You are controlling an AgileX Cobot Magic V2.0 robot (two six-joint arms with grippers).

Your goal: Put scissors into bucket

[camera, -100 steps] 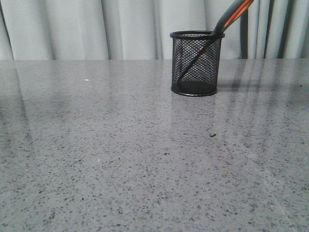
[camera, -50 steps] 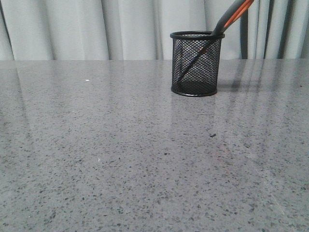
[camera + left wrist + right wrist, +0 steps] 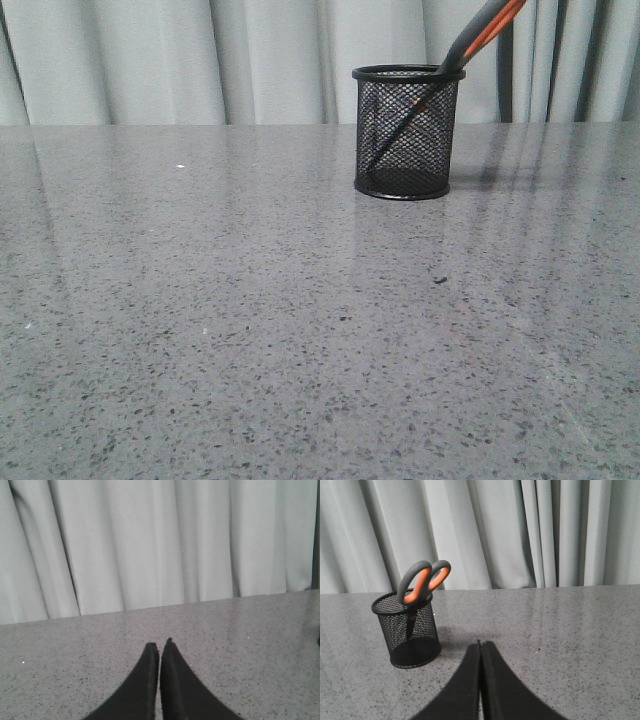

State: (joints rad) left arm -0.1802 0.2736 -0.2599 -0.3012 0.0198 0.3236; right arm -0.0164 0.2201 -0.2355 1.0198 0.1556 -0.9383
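Front view gives me the small black wire-mesh cylindrical bucket (image 3: 407, 132) standing upright toward the far side of the speckled grey stone table (image 3: 250, 330). The scissors with dark grey handles lined in orange (image 3: 478, 32) are inside it, blades down behind the mesh, handles leaning out over the rim to my right. Neither arm shows in that view.

From the right wrist camera I see the right claw (image 3: 480, 645) with its fingers pressed together and holding nothing, well apart from the bucket (image 3: 410, 632), where the scissors (image 3: 422, 581) poke out of the top. On the left wrist camera the left claw (image 3: 159, 645) is likewise pinched closed and empty, above bare table (image 3: 250, 630).

I judge the placing step done; what remains, if anything, is parking both arms clear of the bucket.

Pale pleated curtains (image 3: 150, 60) hang behind the table's far edge. Nothing stands in the way, though the leaning handles could tip the light bucket if brushed.
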